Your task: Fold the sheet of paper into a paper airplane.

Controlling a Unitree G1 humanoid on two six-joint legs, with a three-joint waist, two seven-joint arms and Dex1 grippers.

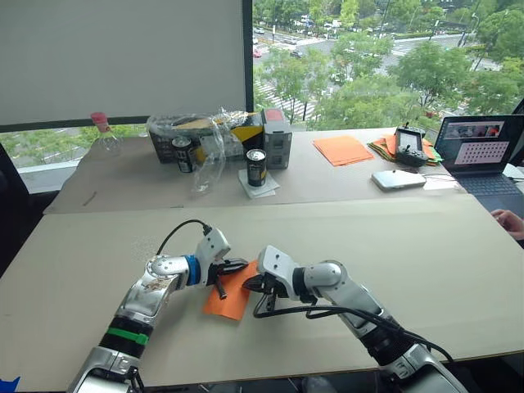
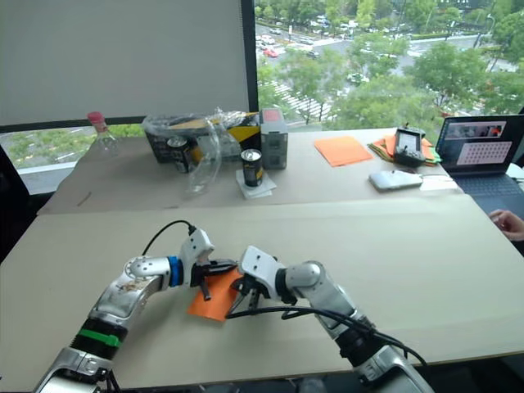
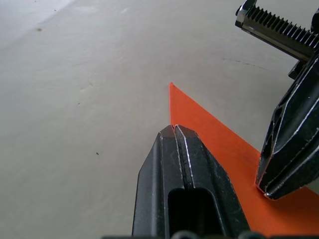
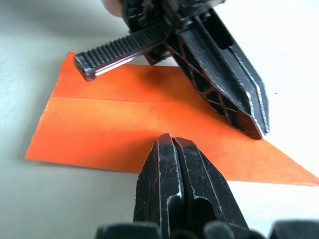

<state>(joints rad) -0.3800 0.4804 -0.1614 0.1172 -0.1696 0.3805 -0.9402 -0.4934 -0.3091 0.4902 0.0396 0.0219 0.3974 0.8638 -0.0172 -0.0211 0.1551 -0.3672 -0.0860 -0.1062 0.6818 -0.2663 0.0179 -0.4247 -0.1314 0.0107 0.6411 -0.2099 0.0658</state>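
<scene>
Right wrist view: both tools press the sheet of paper.

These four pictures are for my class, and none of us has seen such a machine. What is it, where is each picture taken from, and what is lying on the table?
It is a humanoid robot with two arms, each ending in a gripper of two black fingers. Two pictures come from cameras in its head, looking down over the arms; the other two come from a camera on each wrist, looking along that gripper's fingers.

On the near table lies the sheet of paper, orange, already creased and pointed at one end. The left gripper and right gripper, both shut, press down on it; neither holds it.

On the far table stand two cans, a bottle, a stack of orange sheets and a laptop.
</scene>
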